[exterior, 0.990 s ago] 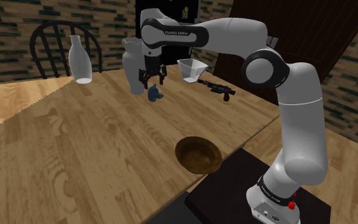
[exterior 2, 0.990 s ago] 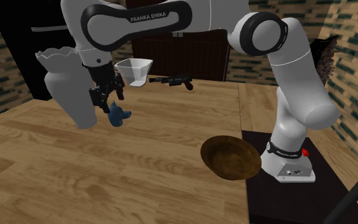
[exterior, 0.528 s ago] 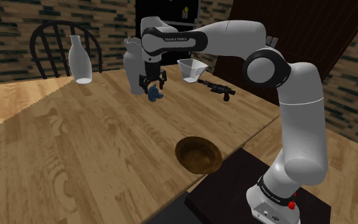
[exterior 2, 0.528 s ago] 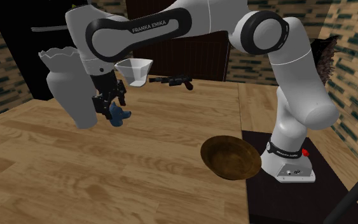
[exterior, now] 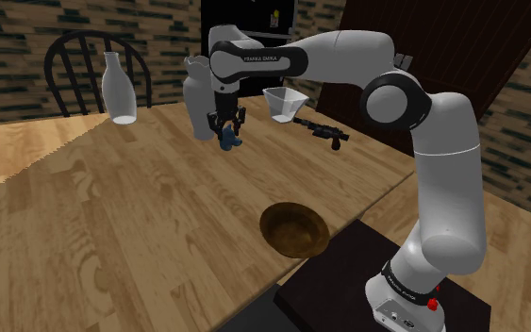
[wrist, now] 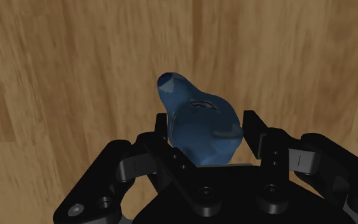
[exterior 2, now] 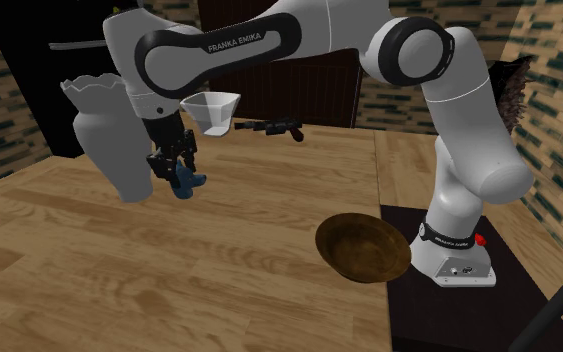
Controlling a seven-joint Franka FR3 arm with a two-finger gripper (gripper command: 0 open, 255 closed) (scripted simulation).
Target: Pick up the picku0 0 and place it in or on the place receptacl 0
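Observation:
A small blue figure (exterior: 231,142) lies on the wooden table (exterior: 112,226), close to a tall white vase (exterior: 197,99). My black gripper (exterior: 226,130) points down onto it. In the wrist view the blue figure (wrist: 199,124) sits between the two fingers (wrist: 255,132), which press on its sides, and its pointed end sticks out past them. In the second exterior view the gripper (exterior 2: 174,168) stands over the blue figure (exterior 2: 190,182), still on the table. A brown wooden bowl (exterior: 293,229) rests near the table's edge by the stand, well apart from the gripper.
A white bottle (exterior: 117,90) and a dark chair (exterior: 79,61) are at the far left of the shoulder view. A white cup (exterior: 283,102) and a black gun-shaped item (exterior: 322,130) lie behind the gripper. The dark stand (exterior: 348,283) adjoins the table.
The gripper has come down over the blue figure, and its fingers, wide apart before, have closed in on it. The figure has not left the table.

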